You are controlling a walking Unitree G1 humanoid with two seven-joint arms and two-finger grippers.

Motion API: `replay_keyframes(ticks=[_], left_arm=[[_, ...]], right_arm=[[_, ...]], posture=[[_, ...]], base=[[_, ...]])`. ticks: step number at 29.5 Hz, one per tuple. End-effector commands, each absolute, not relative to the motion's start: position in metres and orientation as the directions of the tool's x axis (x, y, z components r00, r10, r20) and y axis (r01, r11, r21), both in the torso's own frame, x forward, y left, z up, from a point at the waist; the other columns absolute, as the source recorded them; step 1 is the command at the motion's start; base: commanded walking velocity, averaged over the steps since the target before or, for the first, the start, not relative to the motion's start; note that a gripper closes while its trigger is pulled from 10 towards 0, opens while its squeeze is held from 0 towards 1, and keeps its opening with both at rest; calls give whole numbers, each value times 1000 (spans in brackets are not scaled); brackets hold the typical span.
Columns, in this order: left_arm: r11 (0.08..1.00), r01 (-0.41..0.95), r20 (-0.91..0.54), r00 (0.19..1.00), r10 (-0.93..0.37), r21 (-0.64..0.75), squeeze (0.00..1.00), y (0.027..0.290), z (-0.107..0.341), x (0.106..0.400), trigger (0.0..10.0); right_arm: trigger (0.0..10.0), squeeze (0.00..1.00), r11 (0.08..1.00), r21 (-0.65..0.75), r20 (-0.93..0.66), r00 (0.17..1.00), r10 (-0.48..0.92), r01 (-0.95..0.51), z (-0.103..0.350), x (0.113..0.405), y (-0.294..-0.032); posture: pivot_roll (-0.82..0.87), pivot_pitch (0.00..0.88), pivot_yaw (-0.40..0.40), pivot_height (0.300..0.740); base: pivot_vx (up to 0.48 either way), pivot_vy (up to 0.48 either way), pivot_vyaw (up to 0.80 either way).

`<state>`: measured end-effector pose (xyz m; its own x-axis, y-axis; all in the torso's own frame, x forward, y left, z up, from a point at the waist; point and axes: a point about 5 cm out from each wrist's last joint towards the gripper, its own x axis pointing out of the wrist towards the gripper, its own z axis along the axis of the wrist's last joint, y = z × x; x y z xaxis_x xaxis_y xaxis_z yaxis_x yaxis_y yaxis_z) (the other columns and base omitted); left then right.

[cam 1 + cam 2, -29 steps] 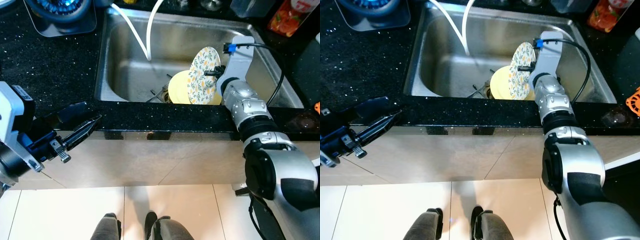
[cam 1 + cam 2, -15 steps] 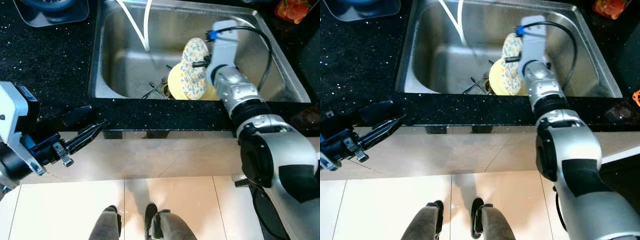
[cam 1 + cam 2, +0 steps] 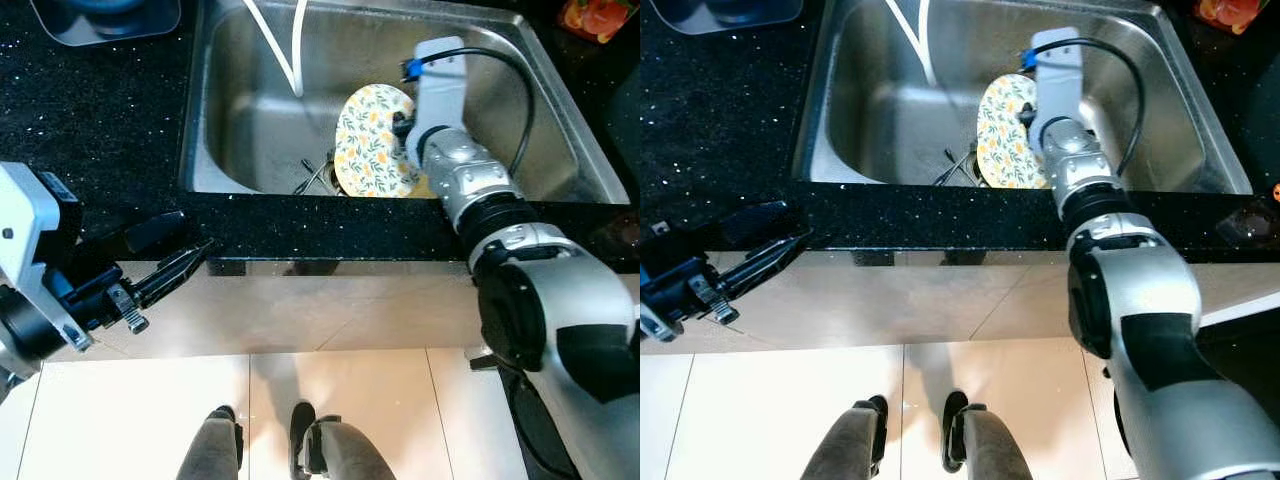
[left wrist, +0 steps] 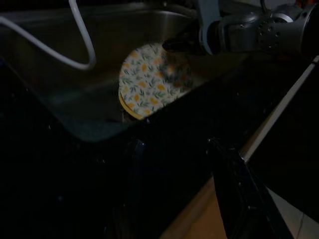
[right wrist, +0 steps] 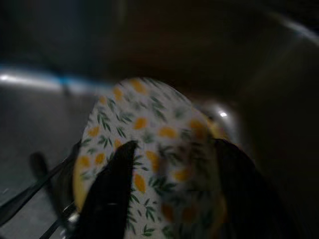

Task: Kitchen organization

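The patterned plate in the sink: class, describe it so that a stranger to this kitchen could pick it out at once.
Find the steel sink set into the black speckled counter. At its front, beside the drain, the patterned plate lies under the open right gripper. Its white face printed with yellow fruit and green leaves sets it apart from the plain yellow plate beneath it.

The sink (image 3: 250, 110) is brushed stainless steel with a dull satin sheen and soft reflections on its walls. Around it the countertop (image 3: 90, 110) is glossy black stone flecked with tiny glittering specks. The floral plate (image 3: 370, 140) looks like smooth glazed ceramic, cream with a printed yellow and green pattern. The right arm (image 3: 480, 200) has silver metallic casing with a soft shine and matt black joints. The floor tiles (image 3: 130, 420) are pale, smooth and slightly reflective. The hoses (image 3: 285, 60) look like smooth white plastic.
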<state>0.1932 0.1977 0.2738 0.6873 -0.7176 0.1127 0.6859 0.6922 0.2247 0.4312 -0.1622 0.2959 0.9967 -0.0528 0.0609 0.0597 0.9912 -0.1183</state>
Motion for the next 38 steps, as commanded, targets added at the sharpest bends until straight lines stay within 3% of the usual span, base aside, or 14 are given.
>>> replay_keyframes(ticks=[1,2,3,4,5,13,16,17,20,24,26,27,30,38], left_arm=[[668,703,107,665,-739,244,0,194,276,192,10000],[667,703,119,661,-741,247,0,194,278,193,10000],[667,703,119,661,-741,247,0,194,278,193,10000],[664,704,132,655,-744,251,0,193,279,194,10000],[662,705,141,650,-747,255,0,193,281,195,10000],[657,702,179,634,-753,275,0,191,284,203,10000],[657,698,209,624,-753,284,0,188,286,211,10000],[657,698,209,624,-753,284,0,188,286,211,10000],[671,688,246,624,-742,276,0,183,285,218,10000],[680,681,266,627,-733,270,0,180,282,224,10000],[697,668,296,632,-716,260,0,176,282,230,10000],[697,668,296,632,-716,260,0,176,282,230,10000],[729,645,342,647,-681,231,0,172,283,239,10000],[740,644,376,648,-663,194,0,161,275,246,10000]], right_arm=[[10000,655,996,-53,98,993,-60,66,303,430,-171],[10000,514,998,-14,118,992,-52,54,306,430,-173],[10000,514,998,-14,118,992,-52,54,306,430,-173],[10000,78,999,52,146,989,-22,14,310,429,-174],[10000,0,994,105,174,985,-1,-17,313,429,-176],[10000,0,945,282,308,949,72,-163,324,424,-189],[10000,0,841,373,424,878,221,-392,326,419,-182],[10000,0,841,373,424,878,221,-392,326,419,-182],[10000,0,690,382,545,752,369,-615,318,409,-169],[10000,0,607,358,603,672,430,-709,312,402,-161],[10000,0,507,313,668,565,484,-803,309,388,-154],[10000,0,507,313,668,565,484,-803,309,388,-154],[10000,0,352,239,741,404,536,-905,306,365,-143],[10000,0,184,176,750,253,611,-967,282,334,-126]], posture=[[232,298,-113,740],[233,289,-112,740],[233,289,-112,740],[232,271,-107,740],[232,267,-106,740],[223,208,-101,740],[222,168,-102,740],[222,168,-102,740],[224,124,-102,740],[227,114,-99,740],[232,105,-100,740],[232,105,-100,740],[234,92,-96,740],[231,74,-94,740]], base=[[0,0,0],[0,0,0],[0,0,0],[0,0,0],[0,0,0],[0,0,0],[0,0,0],[0,0,0],[0,0,0],[0,0,0],[0,0,0],[0,0,0],[0,0,0],[0,0,0]])
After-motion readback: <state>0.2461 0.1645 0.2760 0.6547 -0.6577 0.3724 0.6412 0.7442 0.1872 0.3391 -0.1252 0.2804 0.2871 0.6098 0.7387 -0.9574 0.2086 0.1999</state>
